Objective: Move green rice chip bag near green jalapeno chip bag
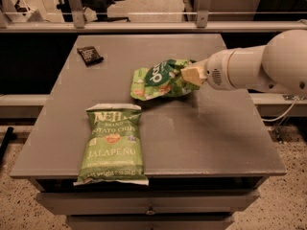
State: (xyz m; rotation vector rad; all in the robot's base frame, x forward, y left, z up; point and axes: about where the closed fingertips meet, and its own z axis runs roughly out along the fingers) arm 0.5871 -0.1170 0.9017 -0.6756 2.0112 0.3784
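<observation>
Dim, warm light, perhaps from overhead.
You see sheen on the green rice chip bag (160,78), with the gripper (188,74) opening at its right edge.

The glossy, crinkled green rice chip bag (160,78), with its dark round logo and orange chip pictures facing up, sits tilted beyond and to the right of the matte light green jalapeno chip bag (112,145), nearly touching it. The gripper (192,74) is letting go of its right end. The jalapeno bag lies flat on the table (216,143), lettering upward.
</observation>
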